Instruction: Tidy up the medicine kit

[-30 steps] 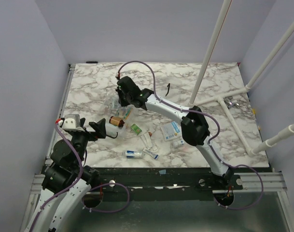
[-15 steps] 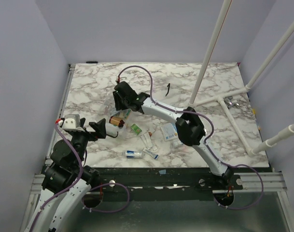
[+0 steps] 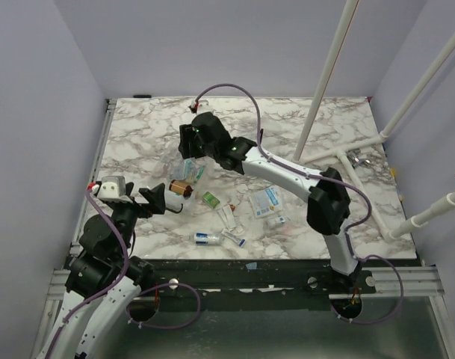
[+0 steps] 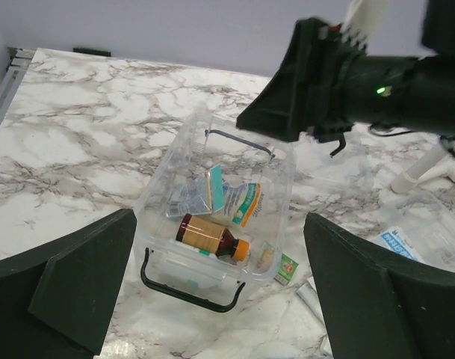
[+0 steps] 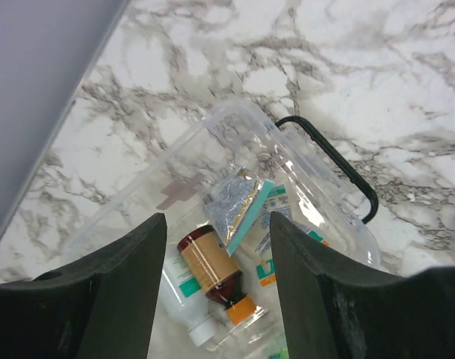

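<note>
The medicine kit is a clear plastic box [image 3: 190, 166] [image 4: 161, 193] [image 5: 328, 191] with black handles, standing left of the table's middle. Inside lie a brown bottle with an orange cap [image 3: 181, 187] [image 4: 211, 238] [image 5: 216, 273], a foil sachet with a teal edge [image 4: 201, 196] [image 5: 238, 202], a green and orange packet [image 4: 246, 203] and a white bottle [image 5: 184, 299]. My right gripper [image 3: 188, 147] [image 5: 216, 224] hangs open above the box, holding nothing. My left gripper [image 3: 164, 200] [image 4: 218, 218] stands wide open just in front of the box's near handle.
Loose on the marble right of the box lie a small green carton [image 3: 211, 199] [image 4: 287, 265], a tube [image 3: 227, 218], a blue and white packet [image 3: 266, 202] and a small bottle [image 3: 206, 238]. The clear box has a grey cross [image 5: 175, 194] on it. White pipes [image 3: 361, 153] cross the right side.
My right gripper was shut low at the box; it has opened and lifted up and toward the far side. The left arm has stayed still.
</note>
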### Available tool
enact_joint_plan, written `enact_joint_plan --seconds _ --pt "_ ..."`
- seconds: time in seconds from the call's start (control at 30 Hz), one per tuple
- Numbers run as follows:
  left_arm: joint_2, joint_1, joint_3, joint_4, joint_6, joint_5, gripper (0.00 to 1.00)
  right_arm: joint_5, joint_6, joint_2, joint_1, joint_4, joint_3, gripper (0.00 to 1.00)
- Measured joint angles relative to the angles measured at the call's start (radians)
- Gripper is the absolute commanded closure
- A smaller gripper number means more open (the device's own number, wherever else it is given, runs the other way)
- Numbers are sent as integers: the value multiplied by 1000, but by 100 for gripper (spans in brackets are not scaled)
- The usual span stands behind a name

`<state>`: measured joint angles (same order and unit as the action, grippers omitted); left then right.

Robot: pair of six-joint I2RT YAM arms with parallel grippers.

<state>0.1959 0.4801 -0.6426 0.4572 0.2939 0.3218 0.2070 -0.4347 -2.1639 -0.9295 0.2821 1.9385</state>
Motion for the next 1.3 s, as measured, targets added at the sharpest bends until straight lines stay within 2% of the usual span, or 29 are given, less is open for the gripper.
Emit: enact_joint_plan --seconds 0.23,0.37,0.63,0.8,1.1,1.3 --pt "7 0 4 2 64 -33 2 16 34 313 -3 -80 -216 35" --pt "11 0 21 4 111 -72 6 20 52 452 -5 -95 -372 34" --pt "145 0 29 24 174 -222 10 73 73 653 -6 -48 -672 32" --pt "239 0 29 23 187 -319 10 156 63 753 -5 28 -785 31" --pt "383 11 24 14 186 -521 11 240 -126 858 -5 198 -939 31" --pt "443 87 -17 12 180 -584 11 248 -306 867 -5 314 -1034 31"
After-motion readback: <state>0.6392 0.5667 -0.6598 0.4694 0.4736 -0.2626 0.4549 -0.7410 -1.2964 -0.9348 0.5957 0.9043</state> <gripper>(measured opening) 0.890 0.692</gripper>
